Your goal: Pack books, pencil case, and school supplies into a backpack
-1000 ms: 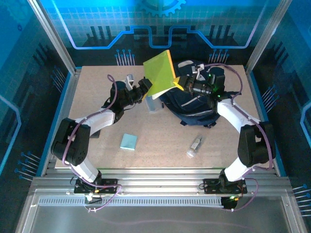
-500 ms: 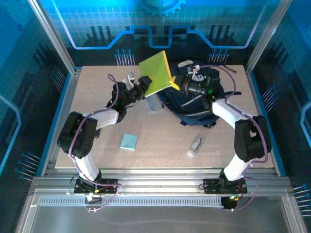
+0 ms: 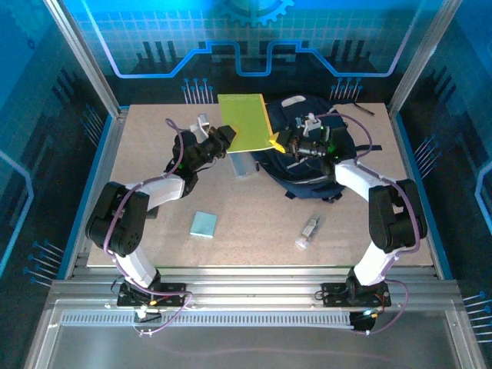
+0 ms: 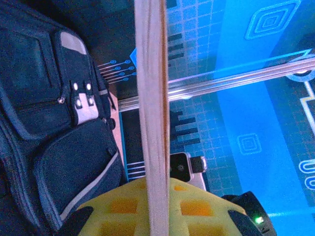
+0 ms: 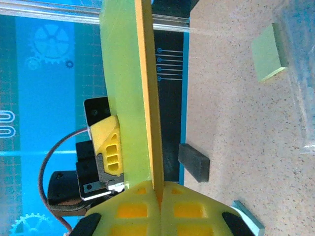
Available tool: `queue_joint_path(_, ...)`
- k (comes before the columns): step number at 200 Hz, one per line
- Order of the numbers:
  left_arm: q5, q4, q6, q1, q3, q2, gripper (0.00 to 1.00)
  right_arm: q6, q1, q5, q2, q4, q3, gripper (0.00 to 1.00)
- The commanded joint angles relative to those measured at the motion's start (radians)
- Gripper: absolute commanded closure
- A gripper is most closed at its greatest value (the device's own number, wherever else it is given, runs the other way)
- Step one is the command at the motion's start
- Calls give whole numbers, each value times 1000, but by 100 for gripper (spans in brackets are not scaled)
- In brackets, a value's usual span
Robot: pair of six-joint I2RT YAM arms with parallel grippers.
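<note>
Both arms reach inward: left end effector and right end effector clench the 2 books, lime-green face up, above the counter, beside the navy backpack.

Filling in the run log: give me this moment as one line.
left gripper: shut on books | right gripper: shut on books | books: held off table beside backpack | teal pad, tube: on table, unpacked
</note>
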Motion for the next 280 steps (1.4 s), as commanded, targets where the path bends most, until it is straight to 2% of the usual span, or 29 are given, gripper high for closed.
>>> queue_joint_path(1,1,10,32,-14,1,-29,100,-112,-1,55,-28,-121,63,98)
queue_joint_path(7,-4,4,37,-17,6,-27,100,-118,2,62,-33,-137,69,91)
queue_joint_path(11,-12,-1,42,-20,9,-25,100,-121,2,67,-39,-142,72,80)
queue_joint_path(21,-37,-15,53,-27,16,-22,100,-125,8,84,-54,-148,71,43)
queue_joint_path(28,-60,-23,60,-32,21,-20,100,-132,17,99,-66,-186,68,26)
queue_joint_path(37,-94,-32,69,-39,28,-18,100,-152,33,125,-86,-224,64,11)
queue_joint_path(45,-132,-39,73,-45,34,-14,100,-163,46,148,-100,-250,57,4)
queue_joint_path(51,-156,-37,75,-50,39,-10,100,-166,61,166,-111,-257,44,0)
queue_joint_path(72,-248,-8,75,-75,53,13,100,-122,112,232,-142,-213,-27,0)
queue_joint_path(120,-378,95,65,-144,49,44,100,33,194,346,-115,55,-130,0)
queue_joint_path(133,-393,118,65,-163,39,50,100,52,199,357,-91,98,-124,2)
queue_joint_path(144,-407,130,64,-177,26,50,100,70,202,371,-76,136,-121,8)
queue_joint_path(166,-453,144,45,-202,-11,45,100,99,201,419,-62,213,-141,35)
queue_joint_path(194,-477,187,28,-231,-35,56,100,115,197,443,-38,274,-148,64)
queue_joint_path(212,-473,190,12,-242,-33,64,100,124,188,453,-33,308,-158,94)
queue_joint_path(218,-469,189,9,-244,-30,68,100,122,185,457,-36,307,-164,100)
queue_joint_path(225,-464,189,7,-246,-26,70,100,117,178,460,-43,302,-170,100)
queue_joint_path(230,-455,185,7,-248,-23,72,93,112,170,461,-48,297,-174,100)
queue_joint_path(243,-431,157,18,-248,-9,77,67,101,145,457,-68,296,-196,100)
queue_joint_path(252,-407,125,33,-248,4,80,54,93,119,449,-90,281,-205,100)
queue_joint_path(266,-352,72,75,-248,30,88,42,56,57,424,-142,221,-249,100)
queue_joint_path(280,-276,-26,127,-248,72,100,36,-11,-3,396,-201,109,-256,100)
